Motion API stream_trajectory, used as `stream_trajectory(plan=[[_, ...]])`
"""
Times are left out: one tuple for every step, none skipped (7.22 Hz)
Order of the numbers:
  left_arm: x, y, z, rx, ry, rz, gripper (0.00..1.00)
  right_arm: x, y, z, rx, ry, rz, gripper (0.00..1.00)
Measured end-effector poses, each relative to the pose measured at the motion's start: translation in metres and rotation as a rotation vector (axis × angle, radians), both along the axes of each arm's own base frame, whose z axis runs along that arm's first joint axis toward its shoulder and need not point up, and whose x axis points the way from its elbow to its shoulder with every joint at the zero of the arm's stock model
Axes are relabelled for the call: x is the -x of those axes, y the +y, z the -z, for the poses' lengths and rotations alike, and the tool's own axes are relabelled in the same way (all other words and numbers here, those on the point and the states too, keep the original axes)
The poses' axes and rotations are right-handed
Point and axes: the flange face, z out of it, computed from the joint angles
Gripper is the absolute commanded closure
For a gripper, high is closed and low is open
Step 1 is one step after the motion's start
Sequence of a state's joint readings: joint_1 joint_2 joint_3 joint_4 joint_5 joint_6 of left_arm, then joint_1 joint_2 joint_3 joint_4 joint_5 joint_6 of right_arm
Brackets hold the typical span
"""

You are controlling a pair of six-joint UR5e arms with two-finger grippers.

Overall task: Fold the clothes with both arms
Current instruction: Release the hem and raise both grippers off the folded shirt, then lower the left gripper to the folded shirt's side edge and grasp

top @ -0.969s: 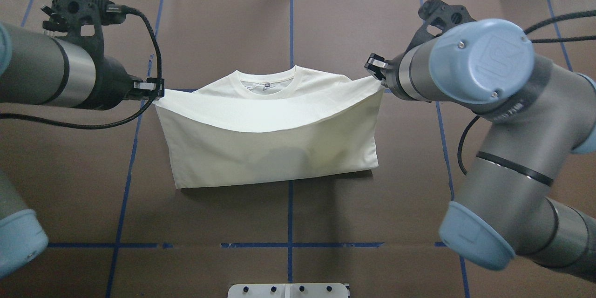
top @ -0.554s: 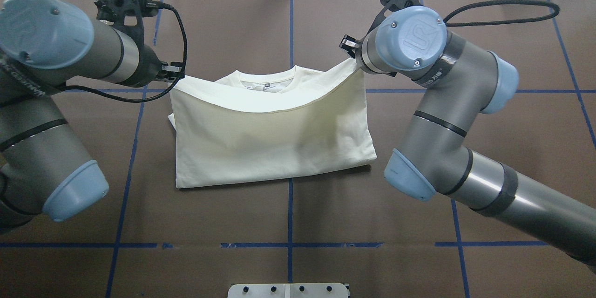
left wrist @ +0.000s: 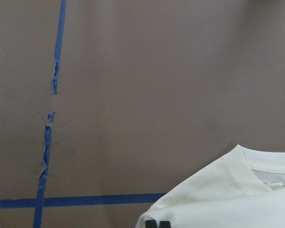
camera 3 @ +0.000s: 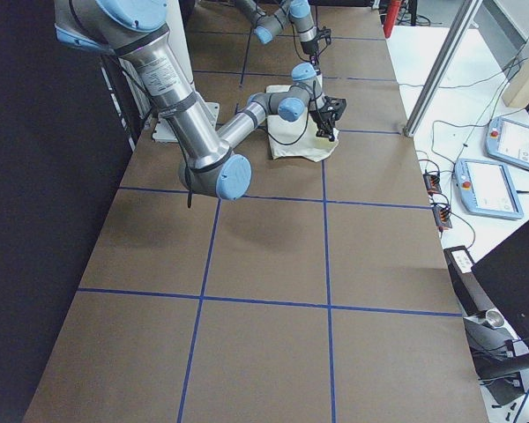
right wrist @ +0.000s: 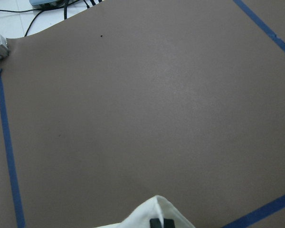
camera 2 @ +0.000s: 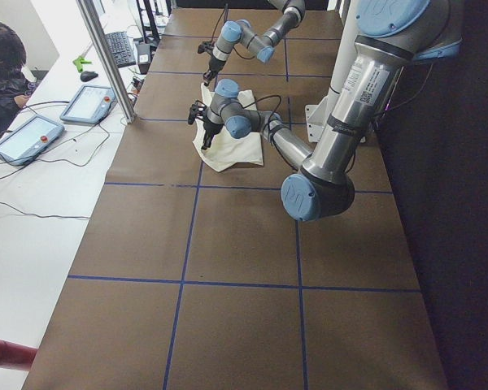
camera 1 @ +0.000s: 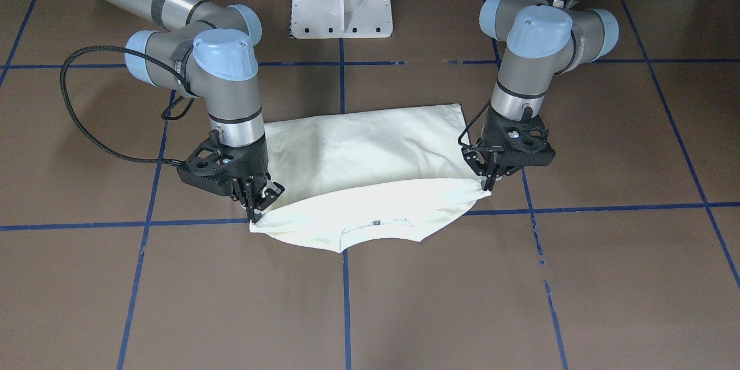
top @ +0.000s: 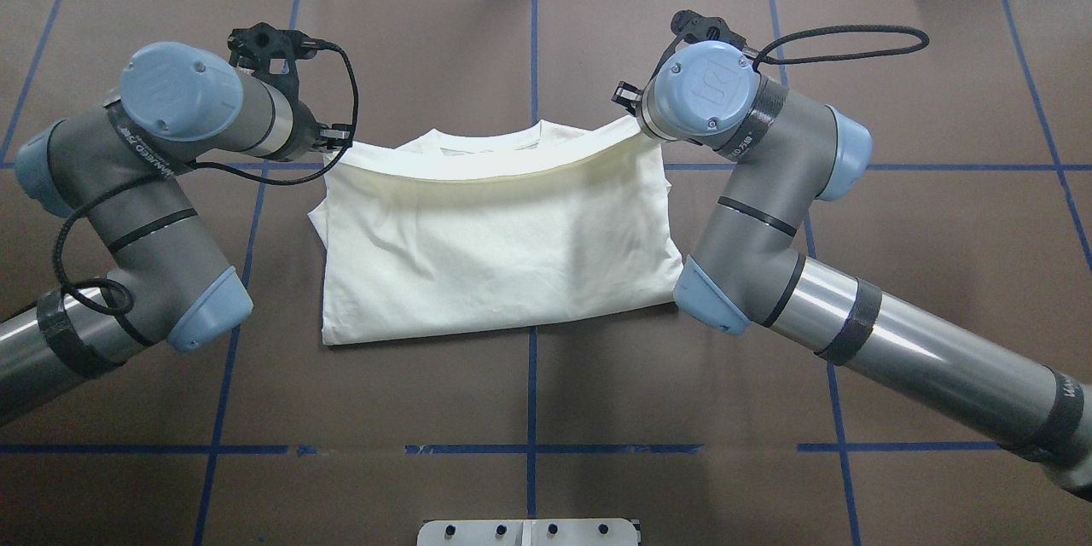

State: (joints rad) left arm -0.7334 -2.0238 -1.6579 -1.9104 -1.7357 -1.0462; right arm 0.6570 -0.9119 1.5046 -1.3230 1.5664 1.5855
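**Set the hem down level**

Left jaws clench the left hem corner of the shirt, right jaws the right corner, at the middle of the counter. Best lower both corners together, edge taut, just short of the collar.

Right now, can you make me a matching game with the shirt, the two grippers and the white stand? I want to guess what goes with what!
Things:
1. shirt
2. left gripper
3. right gripper
4. white stand

Descriptions:
A. hard and white, gripped by nothing
B. shut on the shirt corner at the overhead view's left
C. cream, folded over, held at two corners
D. shut on the shirt corner at the overhead view's right

Pairs: 1-C, 2-B, 3-D, 4-A.
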Motion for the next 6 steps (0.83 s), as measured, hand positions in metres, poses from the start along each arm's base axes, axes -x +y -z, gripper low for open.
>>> stream_trajectory(plan=[[-0.004,-0.001,-0.006,0.002,-0.003,-0.002,0.02,0.003,0.002,-0.005,0.003,0.005,0.004,0.01],[-0.006,-0.001,-0.01,0.003,-0.005,-0.005,0.0,0.006,0.005,-0.011,-0.001,0.017,0.001,0.0],[-0.005,0.001,-0.009,-0.014,-0.002,-0.015,0.0,0.008,0.008,-0.014,-0.025,0.039,-0.001,0.0],[-0.002,0.006,-0.002,-0.054,0.007,-0.038,0.0,0.004,0.011,-0.007,-0.069,0.058,0.025,0.0],[0.002,0.015,0.004,-0.088,0.02,-0.062,0.0,-0.004,0.014,0.0,-0.113,0.069,0.074,0.0],[0.004,0.038,0.003,-0.11,0.041,-0.089,0.0,-0.012,0.017,0.004,-0.143,0.073,0.112,0.0]])
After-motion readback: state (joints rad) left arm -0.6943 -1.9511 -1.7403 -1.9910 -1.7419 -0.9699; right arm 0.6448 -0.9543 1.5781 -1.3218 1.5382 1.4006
